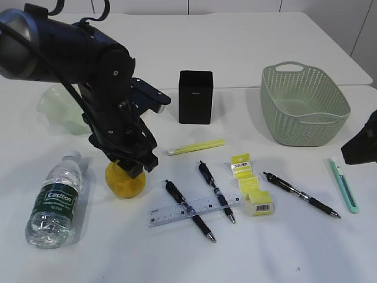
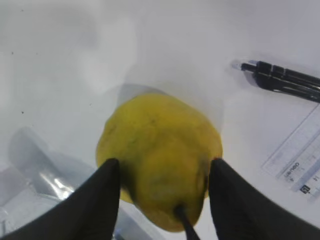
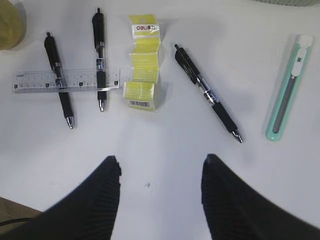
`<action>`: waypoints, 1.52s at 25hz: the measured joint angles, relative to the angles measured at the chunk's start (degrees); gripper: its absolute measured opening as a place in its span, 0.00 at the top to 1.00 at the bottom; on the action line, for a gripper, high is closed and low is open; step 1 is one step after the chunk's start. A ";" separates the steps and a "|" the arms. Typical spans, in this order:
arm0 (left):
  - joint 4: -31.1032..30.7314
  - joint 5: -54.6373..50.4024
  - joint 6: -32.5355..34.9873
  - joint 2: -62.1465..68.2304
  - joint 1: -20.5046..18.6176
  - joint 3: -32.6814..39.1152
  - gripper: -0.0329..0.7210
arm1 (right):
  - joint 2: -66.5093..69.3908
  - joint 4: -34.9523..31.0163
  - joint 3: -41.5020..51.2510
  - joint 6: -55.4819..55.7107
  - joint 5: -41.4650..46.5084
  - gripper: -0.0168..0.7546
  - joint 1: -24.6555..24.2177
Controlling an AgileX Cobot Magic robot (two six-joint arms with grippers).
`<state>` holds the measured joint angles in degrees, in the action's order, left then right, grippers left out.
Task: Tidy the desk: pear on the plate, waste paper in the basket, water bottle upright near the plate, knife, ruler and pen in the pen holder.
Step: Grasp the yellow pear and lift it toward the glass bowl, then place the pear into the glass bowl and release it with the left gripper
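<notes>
Left claw (image 2: 162, 200) is down on the pear (image 2: 160, 155), one finger (image 2: 97, 205) on each flank; fingers look to be touching the skin, but they're still closing on the pear. Pear sits on the desk (image 1: 194, 259) front-left, stem toward the wrist camera, just right of the bottle (image 1: 56, 200), which lies on its side. Plate (image 1: 59, 109) is behind the left arm, mostly hidden.

Right claw (image 3: 160, 195) hangs open over bare desk, holding nothing.

Ruler (image 1: 194, 210) lies flat mid-desk with two pens (image 1: 189, 210) (image 1: 216, 190) crossing over it. Third pen (image 1: 300, 194) lies apart to the right. Knife (image 1: 343, 184), mint green, far right, near the basket (image 1: 303, 106). Yellow packaging strip (image 1: 252, 184) between the second and third pens. Yellow stick (image 1: 195, 147) in front of the black holder (image 1: 195, 96), which stands upright at centre back.
</notes>
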<state>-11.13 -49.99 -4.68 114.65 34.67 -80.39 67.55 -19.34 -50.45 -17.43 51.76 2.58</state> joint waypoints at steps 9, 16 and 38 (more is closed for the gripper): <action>-0.48 -0.11 0.00 0.00 0.00 -0.12 0.60 | 0.00 0.00 0.00 0.00 0.00 0.47 0.00; -1.67 -0.45 0.00 -0.72 0.00 -1.13 0.61 | 0.00 0.00 0.00 0.00 0.00 0.47 0.00; -4.26 -3.00 -4.72 -3.72 -9.42 -19.24 0.61 | 0.00 0.00 0.00 0.00 -0.08 0.47 0.00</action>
<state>-15.39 -52.99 -9.40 110.93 25.25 -99.63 67.55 -19.34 -50.45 -17.43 51.68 2.58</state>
